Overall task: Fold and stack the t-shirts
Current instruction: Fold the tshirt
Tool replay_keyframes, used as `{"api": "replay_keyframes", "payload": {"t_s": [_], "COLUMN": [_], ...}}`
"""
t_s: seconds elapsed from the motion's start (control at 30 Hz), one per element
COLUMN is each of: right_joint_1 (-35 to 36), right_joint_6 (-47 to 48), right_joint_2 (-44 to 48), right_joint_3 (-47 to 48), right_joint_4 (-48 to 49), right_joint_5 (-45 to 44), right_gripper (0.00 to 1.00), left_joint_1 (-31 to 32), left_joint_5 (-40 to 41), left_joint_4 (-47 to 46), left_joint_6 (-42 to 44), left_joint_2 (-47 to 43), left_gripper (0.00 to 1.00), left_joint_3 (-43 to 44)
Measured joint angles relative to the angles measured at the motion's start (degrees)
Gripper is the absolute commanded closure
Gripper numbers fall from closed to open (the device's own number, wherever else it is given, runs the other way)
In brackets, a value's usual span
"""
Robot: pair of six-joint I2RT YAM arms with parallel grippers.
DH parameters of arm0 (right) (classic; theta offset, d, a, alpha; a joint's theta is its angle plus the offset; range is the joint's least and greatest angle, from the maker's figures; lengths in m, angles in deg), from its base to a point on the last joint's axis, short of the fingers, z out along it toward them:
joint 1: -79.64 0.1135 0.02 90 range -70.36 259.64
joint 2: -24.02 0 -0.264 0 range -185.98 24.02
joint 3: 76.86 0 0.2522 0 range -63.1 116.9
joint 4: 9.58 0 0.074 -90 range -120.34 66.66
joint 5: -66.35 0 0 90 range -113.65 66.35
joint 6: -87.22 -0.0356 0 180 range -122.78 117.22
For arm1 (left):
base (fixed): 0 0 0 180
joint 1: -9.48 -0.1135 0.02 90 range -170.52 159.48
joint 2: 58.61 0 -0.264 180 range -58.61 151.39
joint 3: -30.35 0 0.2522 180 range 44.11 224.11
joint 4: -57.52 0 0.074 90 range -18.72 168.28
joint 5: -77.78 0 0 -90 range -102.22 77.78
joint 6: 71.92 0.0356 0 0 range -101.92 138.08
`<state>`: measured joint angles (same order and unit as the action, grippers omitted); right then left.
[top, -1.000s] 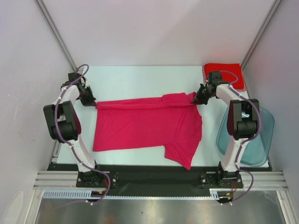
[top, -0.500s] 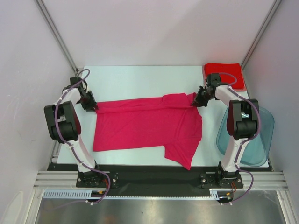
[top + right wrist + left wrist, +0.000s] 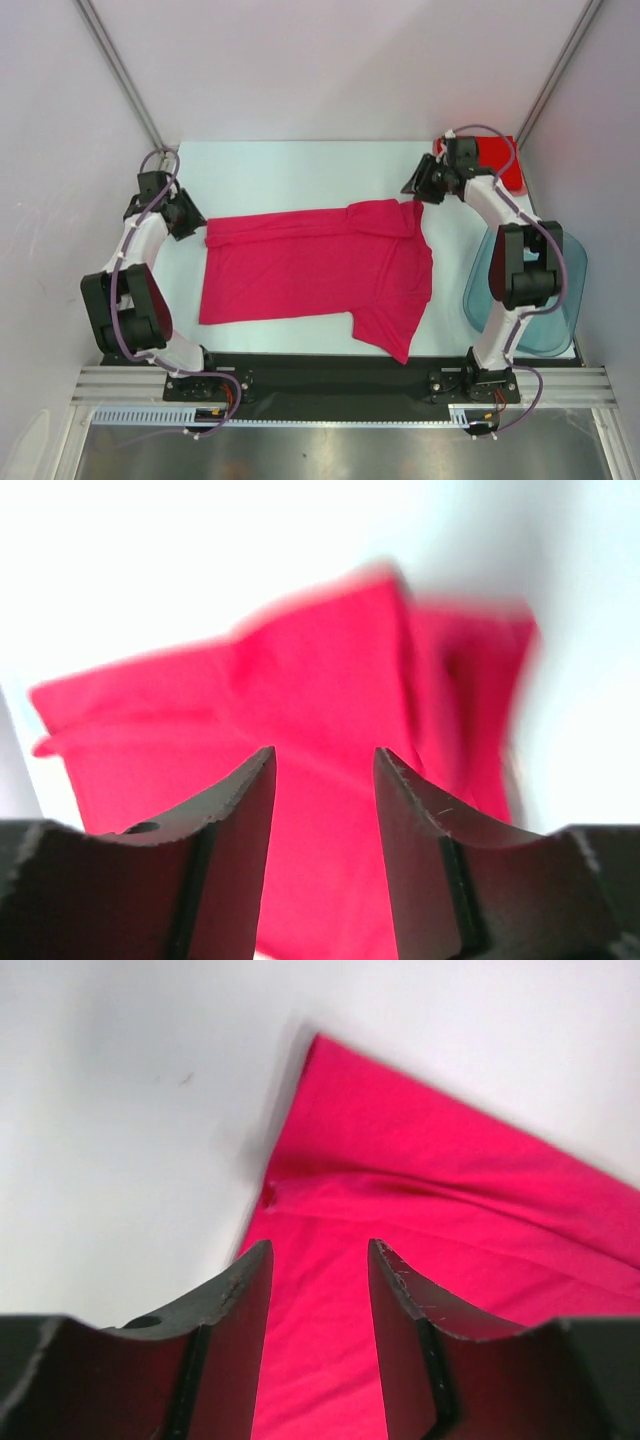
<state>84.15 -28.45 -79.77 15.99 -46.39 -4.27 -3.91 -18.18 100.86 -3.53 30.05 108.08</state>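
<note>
A magenta-pink t-shirt (image 3: 315, 265) lies spread flat across the middle of the white table (image 3: 300, 170). A brighter red t-shirt (image 3: 497, 160) sits folded at the back right corner, partly behind the right arm. My left gripper (image 3: 190, 222) hovers just off the pink shirt's far left corner, open and empty. In the left wrist view that gripper (image 3: 320, 1250) frames the pink cloth (image 3: 420, 1180) below it. My right gripper (image 3: 415, 188) is open above the shirt's far right corner. Its wrist view shows the right gripper (image 3: 322, 755) empty over blurred pink cloth (image 3: 320, 670).
A translucent blue-grey plastic tub (image 3: 550, 290) stands at the right edge beside the right arm. Grey walls and slanted metal posts (image 3: 120, 70) close in the back and sides. A black strip (image 3: 320, 365) runs along the near edge.
Both grippers have opened and let go of the pink shirt's far corners, then drawn up and back from them. The shirt stays flat where it lay.
</note>
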Motion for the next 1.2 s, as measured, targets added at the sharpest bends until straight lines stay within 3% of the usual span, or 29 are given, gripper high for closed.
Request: {"api": "replay_keyframes", "payload": {"t_s": [0.2,0.4,0.73,1.2], "right_joint_1": [2.6,3.9,3.8,3.6], "right_joint_6": [0.2,2.5,7.7,9.3], "right_joint_2": [-11.8,-23.2,-27.1,-28.8], "right_joint_3": [14.7,25.6,30.0,28.3], "right_joint_4": [0.9,-2.3,-8.9,-9.1], "right_joint_5": [0.5,0.5,-2.2,-2.4], "right_gripper": [0.46,0.41,0.39,0.39], "left_joint_1": [2.8,4.8,5.9,5.9], "left_joint_5": [-4.7,-9.7,-12.3,-11.9], "left_joint_4": [-3.6,-5.1,-5.3,-2.9], "left_joint_6": [-0.9,-0.9,-0.3,1.2], "left_joint_2": [4.2,9.7,10.2,12.6], "left_gripper": [0.58,0.58,0.59,0.56], "left_joint_3": [2.5,3.9,4.2,9.1]}}
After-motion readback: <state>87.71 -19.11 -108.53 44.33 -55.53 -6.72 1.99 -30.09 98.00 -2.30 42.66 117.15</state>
